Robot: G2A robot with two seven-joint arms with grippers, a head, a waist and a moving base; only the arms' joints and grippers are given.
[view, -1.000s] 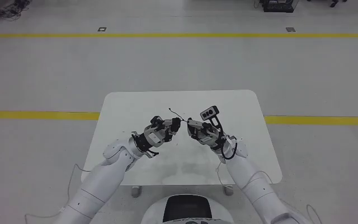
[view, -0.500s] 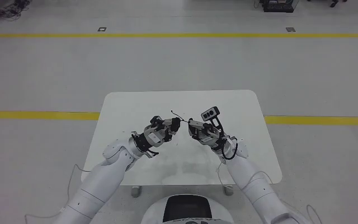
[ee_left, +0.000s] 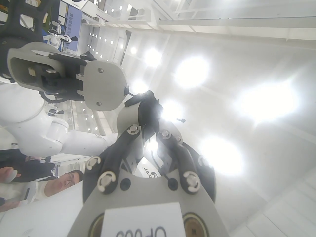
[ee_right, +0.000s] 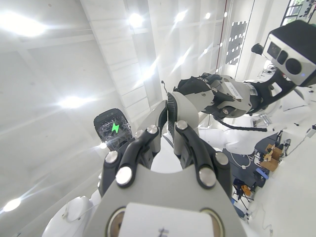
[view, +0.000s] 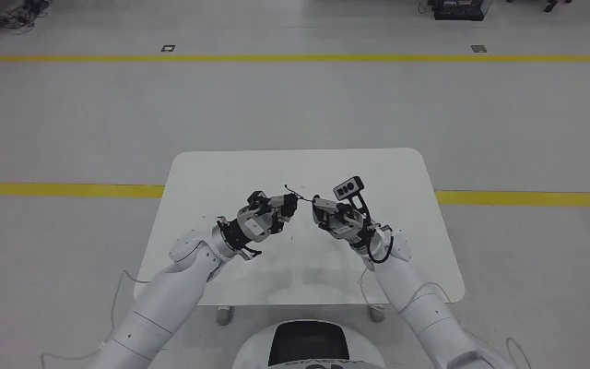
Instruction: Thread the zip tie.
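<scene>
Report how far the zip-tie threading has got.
Done: the thin black plastic zip tie is off the white table, held up between both arms. In hand: the left gripper and right gripper are shut on it, tips nearly together, one free end sticking up. To do: no closed loop shows, so the tail apparently must yet enter the head; the joint is too small to confirm.

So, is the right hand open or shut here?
Shut: the right hand has its fingers pressed together in its wrist view, the zip tie emerging between them.
</scene>
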